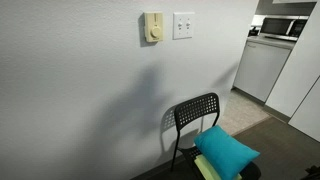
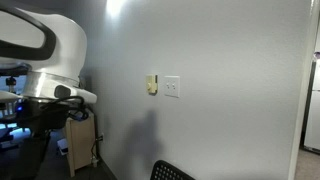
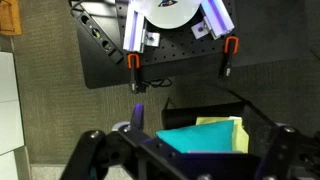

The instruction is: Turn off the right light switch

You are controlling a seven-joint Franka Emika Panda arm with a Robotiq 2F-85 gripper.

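The right light switch is a white glossy wall plate (image 1: 183, 25) with small toggles, mounted high on the white wall. It shows in both exterior views (image 2: 172, 87). The toggle positions are too small to tell. My arm (image 2: 50, 55) stands well away from the wall, far from the switch. In the wrist view my gripper (image 3: 188, 152) points down, its two fingers spread wide and empty above a teal pillow (image 3: 200, 138). The switch is out of view there.
A cream-yellow plate with a round knob (image 1: 153, 27) sits just beside the white plate. A black chair (image 1: 195, 115) with the teal pillow (image 1: 225, 150) stands below the switches. A kitchen counter with a microwave (image 1: 285, 28) lies beyond. A wooden cabinet (image 2: 80, 145) stands near the arm.
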